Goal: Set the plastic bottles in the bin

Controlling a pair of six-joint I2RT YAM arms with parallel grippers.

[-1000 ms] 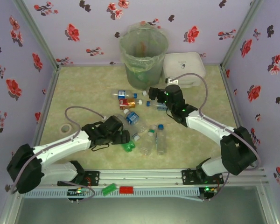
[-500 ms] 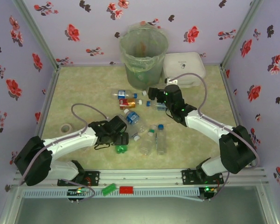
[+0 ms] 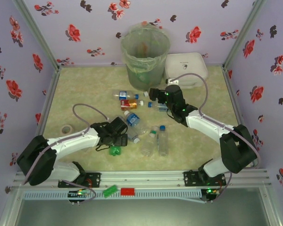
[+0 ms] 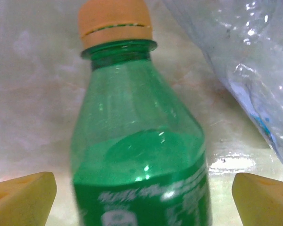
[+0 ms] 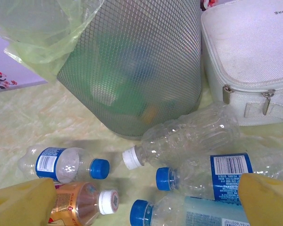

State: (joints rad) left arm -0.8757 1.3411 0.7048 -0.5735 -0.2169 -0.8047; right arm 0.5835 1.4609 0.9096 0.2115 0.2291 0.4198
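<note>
L pincer (image 4: pixel 144 197) was spread wide, one yellow tip on each side of a green bottle (image 4: pixel 139 155). A gap showed btwn each tip and the plastic, so no clamp on it. That bottle, w/ a yellow-orange cap (image 4: pixel 115 21), lay on the table (image 3: pixel 85 89) toward the near edge, left of centre. A clear bottle (image 4: pixel 245 70) sat just beside it.

R pincer (image 5: pixel 145 200) was wide too, nothing btwn its tips, and hovered over loose bottles near the bin (image 5: pixel 132 61):
- a blue-capped bottle (image 5: pixel 61 165)
- a red-orange labelled bottle (image 5: pixel 82 202) w/ a white cap
- a white-capped clear bottle (image 5: pixel 188 134), just beside the bin's base

The bin was grey mesh w/ a translucent bag (image 5: pixel 42 33) over the rim. It stood at the middle of the table's far edge. Blurred green and blue shapes showed through the mesh. A white zip case (image 5: pixel 254 52) was just right of it. More clear bottles (image 3: pixel 156 141) lay mid-table.
</note>
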